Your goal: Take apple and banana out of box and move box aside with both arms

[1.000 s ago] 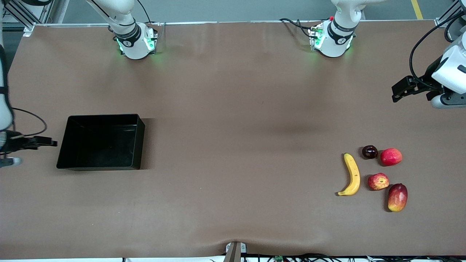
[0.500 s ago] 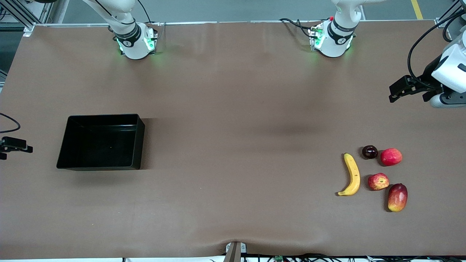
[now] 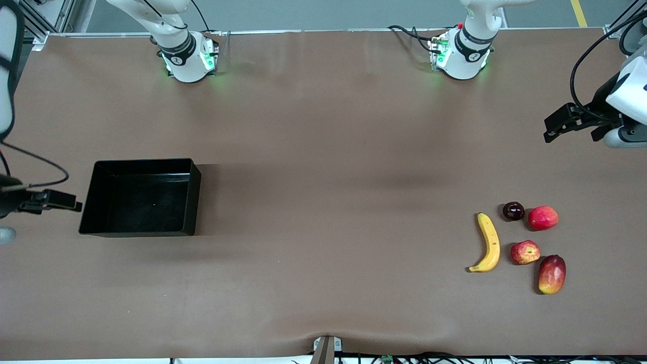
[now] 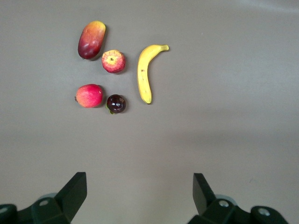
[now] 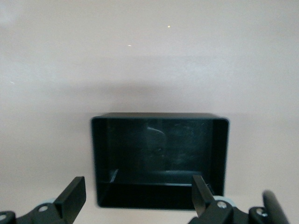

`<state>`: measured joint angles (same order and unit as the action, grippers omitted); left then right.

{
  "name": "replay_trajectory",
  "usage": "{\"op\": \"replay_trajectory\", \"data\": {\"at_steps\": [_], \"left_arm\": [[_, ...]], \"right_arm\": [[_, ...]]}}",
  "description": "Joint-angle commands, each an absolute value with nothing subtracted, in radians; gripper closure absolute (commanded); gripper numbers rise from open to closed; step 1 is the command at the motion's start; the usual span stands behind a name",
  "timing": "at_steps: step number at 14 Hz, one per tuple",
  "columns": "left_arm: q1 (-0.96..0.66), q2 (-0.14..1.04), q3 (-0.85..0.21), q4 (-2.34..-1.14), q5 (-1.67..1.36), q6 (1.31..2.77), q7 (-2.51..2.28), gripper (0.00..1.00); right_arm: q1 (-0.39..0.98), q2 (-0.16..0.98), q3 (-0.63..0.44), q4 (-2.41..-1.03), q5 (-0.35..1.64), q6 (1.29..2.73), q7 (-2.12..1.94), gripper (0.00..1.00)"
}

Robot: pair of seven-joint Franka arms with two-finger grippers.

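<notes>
The black box [image 3: 195, 194] sits empty toward the right arm's end of the table. My right gripper [image 3: 76, 203] is in the air beside it, open and empty; its wrist view shows the box [image 5: 159, 115] between the open fingers of the right gripper [image 5: 138, 184]. The banana [image 3: 489, 243] and the apple [image 3: 524, 252] lie side by side toward the left arm's end. My left gripper [image 3: 548, 132] is in the air over the table's end, open and empty [image 4: 138, 182]. Its wrist view shows the banana [image 4: 145, 74] and apple [image 4: 113, 61].
A mango [image 3: 551, 274] lies nearer the front camera than the apple. A pinkish-red round fruit [image 3: 543, 218] and a small dark fruit [image 3: 513, 211] lie farther from the camera than the apple. The brown table top [image 3: 323, 202] spans between box and fruits.
My right gripper swung out toward the table's end, then came back beside the box. My left gripper shifted only slightly. The fruits and the box have not moved.
</notes>
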<state>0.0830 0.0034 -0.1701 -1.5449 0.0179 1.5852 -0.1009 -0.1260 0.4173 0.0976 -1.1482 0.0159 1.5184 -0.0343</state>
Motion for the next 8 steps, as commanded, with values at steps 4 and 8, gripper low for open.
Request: {"op": "replay_trajectory", "data": {"at_steps": [4, 8], "left_arm": [[0.089, -0.032, -0.176, -1.537, 0.009, 1.552, -0.109, 0.0], [0.091, -0.043, -0.175, -1.539, 0.009, 1.551, -0.087, 0.0]], "right_arm": [[-0.124, 0.111, 0.092, -1.4, 0.003, 1.454, 0.048, 0.0], [-0.135, -0.047, 0.092, -1.591, 0.003, 1.471, 0.048, 0.0]]}}
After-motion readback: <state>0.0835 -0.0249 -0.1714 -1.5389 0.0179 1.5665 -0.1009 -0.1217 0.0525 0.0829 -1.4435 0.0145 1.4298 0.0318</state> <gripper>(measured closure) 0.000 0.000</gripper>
